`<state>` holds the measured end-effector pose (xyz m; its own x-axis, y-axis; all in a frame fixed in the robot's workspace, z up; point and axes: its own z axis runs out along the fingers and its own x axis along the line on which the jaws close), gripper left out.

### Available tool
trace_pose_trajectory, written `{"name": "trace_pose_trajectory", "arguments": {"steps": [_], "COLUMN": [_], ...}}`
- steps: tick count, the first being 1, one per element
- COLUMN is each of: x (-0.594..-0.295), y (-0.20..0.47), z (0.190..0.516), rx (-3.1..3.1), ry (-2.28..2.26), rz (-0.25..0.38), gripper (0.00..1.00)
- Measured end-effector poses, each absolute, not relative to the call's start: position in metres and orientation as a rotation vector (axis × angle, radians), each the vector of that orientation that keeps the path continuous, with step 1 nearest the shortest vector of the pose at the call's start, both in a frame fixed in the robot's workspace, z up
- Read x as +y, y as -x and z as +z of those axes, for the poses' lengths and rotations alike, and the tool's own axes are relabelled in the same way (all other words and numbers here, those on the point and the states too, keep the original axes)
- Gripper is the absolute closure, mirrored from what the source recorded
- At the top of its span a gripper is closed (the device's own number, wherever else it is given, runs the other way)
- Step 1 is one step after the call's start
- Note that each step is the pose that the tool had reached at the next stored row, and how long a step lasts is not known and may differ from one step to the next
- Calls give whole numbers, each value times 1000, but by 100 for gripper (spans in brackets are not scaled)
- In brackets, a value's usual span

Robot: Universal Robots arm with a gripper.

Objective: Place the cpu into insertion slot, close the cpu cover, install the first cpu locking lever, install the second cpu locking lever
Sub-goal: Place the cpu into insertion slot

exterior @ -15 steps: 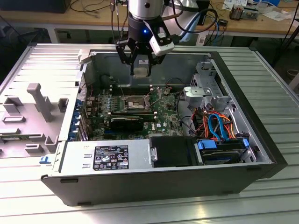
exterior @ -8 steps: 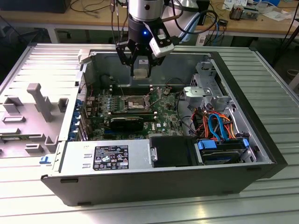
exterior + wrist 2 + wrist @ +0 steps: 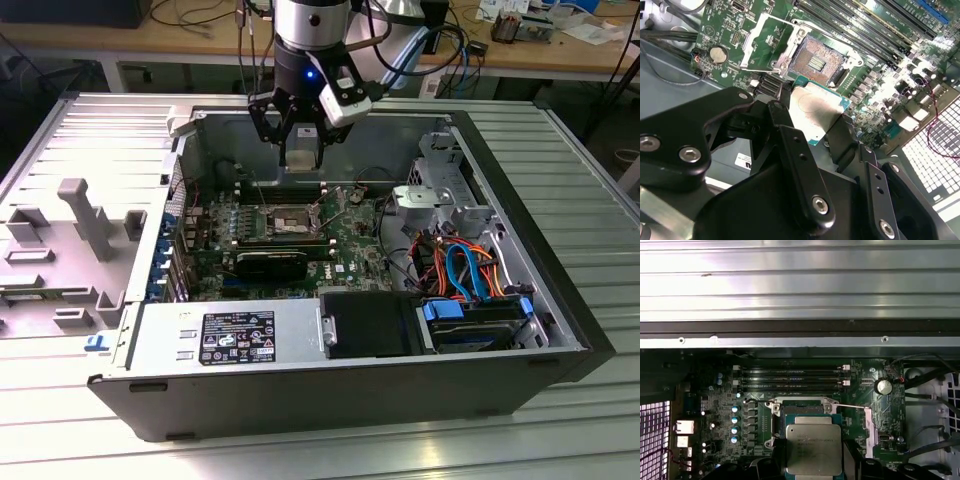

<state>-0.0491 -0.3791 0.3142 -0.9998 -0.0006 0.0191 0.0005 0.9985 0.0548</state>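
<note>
My gripper (image 3: 300, 152) hangs inside the open computer case, shut on the cpu (image 3: 817, 107), a flat square chip with a silver-grey top. In both wrist views the black fingers (image 3: 785, 117) press on two opposite edges of the chip (image 3: 813, 449). The chip hovers above and just beside the open insertion slot (image 3: 815, 60) on the green motherboard (image 3: 350, 250), with its pin field bare. The cpu cover (image 3: 762, 42), a silvery frame plate, is swung open to one side of the slot (image 3: 802, 410). A thin wire locking lever (image 3: 850, 406) stands raised along the slot.
Memory slots (image 3: 790, 377) run along one side of the slot. A black rectangular block (image 3: 272, 263) lies on the board in front of it. A power supply (image 3: 225, 338), a drive with blue and orange cables (image 3: 470, 280) and the case walls (image 3: 330, 400) surround the board.
</note>
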Motion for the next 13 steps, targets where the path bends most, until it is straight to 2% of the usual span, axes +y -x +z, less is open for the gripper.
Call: {"name": "trace_pose_trajectory", "arguments": {"steps": [13], "x": [-381], "y": [49], "z": [308], "rx": [-3121], "ry": [0], "rz": [-85], "gripper": [46]}}
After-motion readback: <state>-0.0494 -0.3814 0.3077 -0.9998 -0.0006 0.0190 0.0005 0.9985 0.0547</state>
